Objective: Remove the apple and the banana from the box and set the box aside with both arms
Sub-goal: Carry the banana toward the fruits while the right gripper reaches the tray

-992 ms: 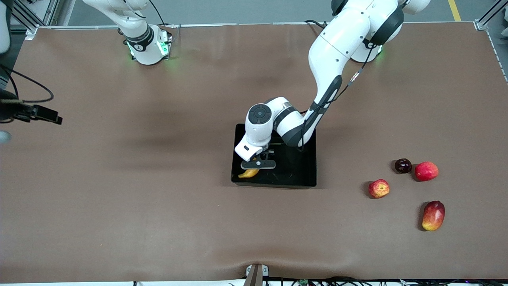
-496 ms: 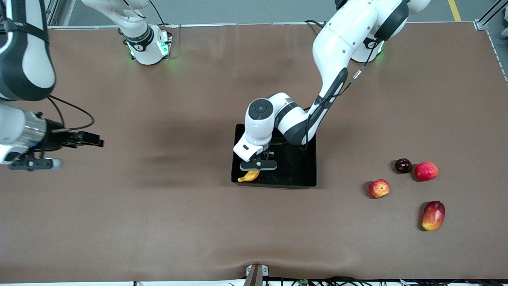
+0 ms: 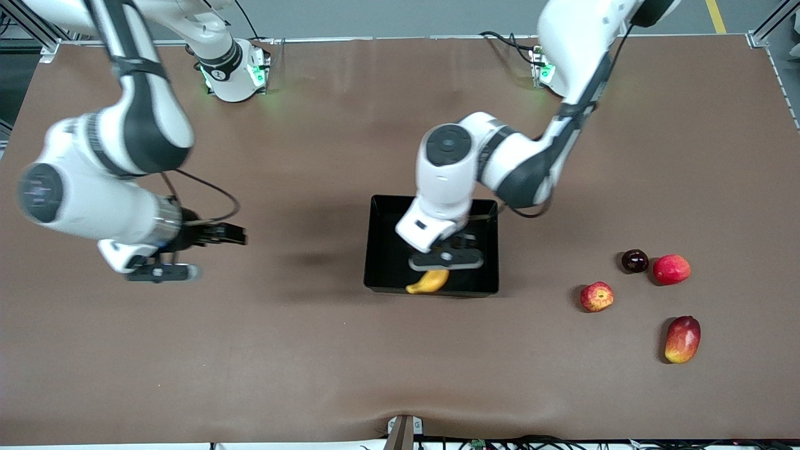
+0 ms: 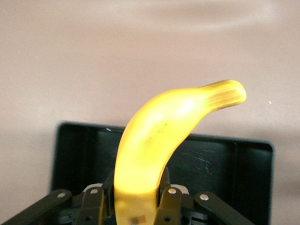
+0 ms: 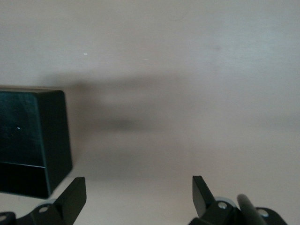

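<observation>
Start at the camera edge of the desk: nothing of the task lies there. A little farther in, toward the left arm's end, you have the apple (image 3: pixel 597 296) sitting on the bare desk, already out of the box and well apart from it, with a mango (image 3: pixel 682 339) nearer the camera and a pinkish-red fruit (image 3: pixel 671 269) and a dark plum (image 3: pixel 634 260) just past it.

Next comes the box (image 3: pixel 382 250), near the middle of the desk. Your left gripper (image 3: pixel 445 262) hangs over its camera-side wall, jaws clamped on one end of the banana (image 3: pixel 428 282). The banana is up in the air, its long axis running out from the fingers (image 4: pixel 169 206) and its free tip pointing out over that wall. That is the relation your next move turns on: the fruit has cleared the floor of the box, and it looks as though you only need to carry it sideways, off over bare desk, before you let go.

Your right gripper (image 3: pixel 159 272) hovers over open desk toward the right arm's end, jaws spread wide and empty. The box lies straight ahead of it, the short wall facing it, so this arm is well placed for that side once the banana is down.
</observation>
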